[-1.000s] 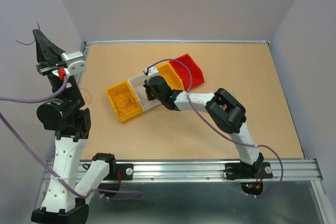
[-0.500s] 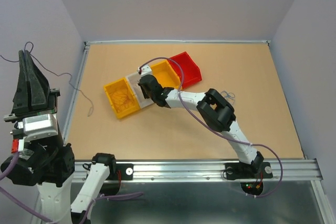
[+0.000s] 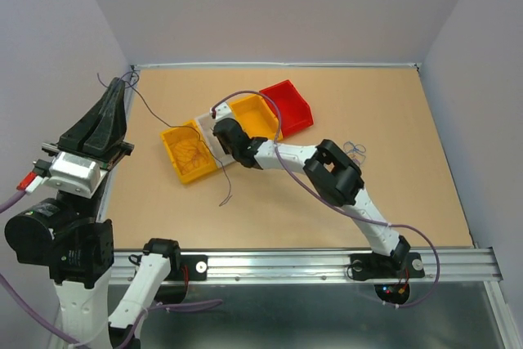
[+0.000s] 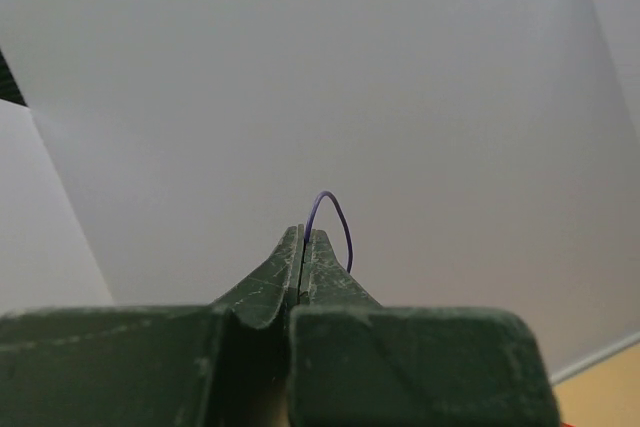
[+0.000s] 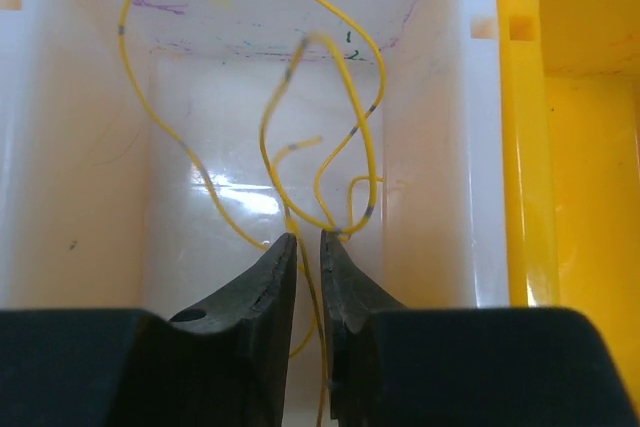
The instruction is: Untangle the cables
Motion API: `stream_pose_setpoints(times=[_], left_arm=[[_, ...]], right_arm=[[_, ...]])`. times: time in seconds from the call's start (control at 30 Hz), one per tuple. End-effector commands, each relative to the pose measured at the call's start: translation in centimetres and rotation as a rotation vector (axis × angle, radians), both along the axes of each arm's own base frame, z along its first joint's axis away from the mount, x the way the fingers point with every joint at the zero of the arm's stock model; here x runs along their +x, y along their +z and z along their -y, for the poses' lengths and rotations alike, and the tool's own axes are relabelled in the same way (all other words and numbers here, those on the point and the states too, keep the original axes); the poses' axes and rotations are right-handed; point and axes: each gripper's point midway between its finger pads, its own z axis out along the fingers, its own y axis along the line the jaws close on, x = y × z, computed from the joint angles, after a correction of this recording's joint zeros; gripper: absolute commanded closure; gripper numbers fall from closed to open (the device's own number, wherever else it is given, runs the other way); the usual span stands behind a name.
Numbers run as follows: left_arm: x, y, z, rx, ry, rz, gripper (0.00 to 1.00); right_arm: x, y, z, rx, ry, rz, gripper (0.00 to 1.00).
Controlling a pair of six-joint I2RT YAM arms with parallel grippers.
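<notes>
Plainly, the yellow wire (image 5: pixel 378 107) lay in loose loops on the floor of the white bin (image 5: pixel 425 147), fanned away from the fingertips toward the bin's far end, with one strand running back between the jaws along the tool's own line. The right gripper (image 5: pixel 309 247) stood only narrowly parted around that strand — we judged it unpinched. It was the more distant arm by far. The left gripper (image 4: pixel 303 239), well apart and raised high at the left, was clamped on the purple wire (image 4: pixel 343 215) — its tail trailing down to the table (image 3: pixel 368 104) near the yellow bin (image 3: pixel 176 161).
</notes>
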Motion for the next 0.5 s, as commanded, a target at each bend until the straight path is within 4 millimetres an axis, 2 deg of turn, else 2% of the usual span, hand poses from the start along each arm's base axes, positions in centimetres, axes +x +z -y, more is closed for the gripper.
stream_pose_setpoints(times=[0.0,0.07,0.17,0.23,0.47], left_arm=[[0.7,-0.4,1.8,0.009,-0.111,-0.045,1.0],[0.7,-0.7,2.1,0.015,-0.131,-0.05,1.0],[0.7,-1.8,3.2,0.048,-0.186,-0.062,1.0],[0.9,-2.9,3.8,0.072,-0.217,-0.072,1.0],[0.9,-4.2,4.8,0.094,-0.276,-0.06,1.0]], right_arm=[[0.0,9.7,-2.0,0.126,0.057,0.109,0.77],[-0.1,10.8,-2.2,0.142,0.072,0.118,0.73],[-0.3,11.7,-2.3,0.151,0.088,0.127,0.54],[-0.3,12.3,-2.2,0.153,0.091,0.137,0.46],[-0.4,15.4,-1.9,0.169,0.103,0.181,0.41]])
